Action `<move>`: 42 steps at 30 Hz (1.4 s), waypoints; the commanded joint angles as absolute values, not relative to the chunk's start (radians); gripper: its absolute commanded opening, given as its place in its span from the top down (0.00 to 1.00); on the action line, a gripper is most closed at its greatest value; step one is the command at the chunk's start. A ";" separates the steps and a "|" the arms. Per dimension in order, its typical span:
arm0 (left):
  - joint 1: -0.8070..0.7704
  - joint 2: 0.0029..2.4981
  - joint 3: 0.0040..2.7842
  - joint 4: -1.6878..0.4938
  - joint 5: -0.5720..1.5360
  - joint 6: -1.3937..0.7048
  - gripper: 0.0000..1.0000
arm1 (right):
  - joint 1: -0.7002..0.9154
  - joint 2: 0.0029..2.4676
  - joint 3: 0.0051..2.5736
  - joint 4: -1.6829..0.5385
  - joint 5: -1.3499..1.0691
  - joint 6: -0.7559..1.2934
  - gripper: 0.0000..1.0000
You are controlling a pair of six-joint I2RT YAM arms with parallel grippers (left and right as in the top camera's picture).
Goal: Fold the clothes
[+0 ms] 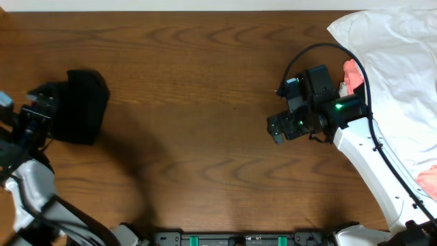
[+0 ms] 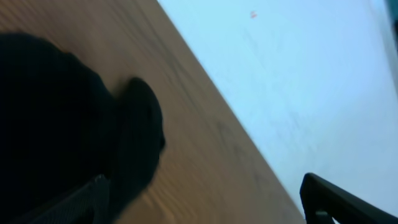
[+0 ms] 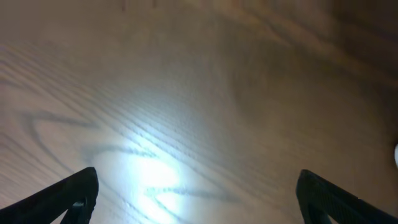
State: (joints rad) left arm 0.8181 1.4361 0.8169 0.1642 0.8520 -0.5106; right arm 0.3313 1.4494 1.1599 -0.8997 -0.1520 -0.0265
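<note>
The clothes (image 1: 83, 106) are a compact black bundle near the table's left edge. In the left wrist view the bundle (image 2: 56, 124) fills the left side. My left gripper (image 1: 49, 113) hovers above the bundle's left side and is open. Its left finger (image 2: 81, 202) is over the black fabric, its right finger (image 2: 329, 199) stands over the table's far edge, and part of the bundle, wood and some white past the table's edge show between them (image 2: 202, 208). My right gripper (image 1: 275, 128) hovers right of the table's middle, far from the clothes. It is open (image 3: 199, 199) over bare, brightly lit wood with nothing between its fingers (image 3: 68, 196).
A large white garment (image 1: 396, 55) covers the back right corner, with a coral-pink garment (image 1: 351, 75) showing beside the right arm and again at the right edge (image 1: 427, 181). Bare wooden table (image 1: 198, 102) stretches between the two arms.
</note>
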 commanded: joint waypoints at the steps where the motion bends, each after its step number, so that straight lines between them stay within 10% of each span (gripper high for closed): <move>1: 0.762 1.354 0.815 0.040 0.731 -0.331 0.02 | 0.325 1.453 1.155 -0.864 -0.192 -0.030 0.01; 20: 0.186 1.147 0.820 -0.522 0.062 -0.127 0.02 | 0.130 1.453 1.159 -0.647 -0.084 0.028 0.01; 42: 0.172 0.566 0.852 -0.725 0.307 0.031 0.02 | 0.126 0.717 1.009 -0.842 0.026 0.079 0.01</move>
State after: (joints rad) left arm 0.1745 0.6781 0.8238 -0.7017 0.2596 -0.0071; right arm 0.1341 0.8299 1.0912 -0.8330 -0.0437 0.0608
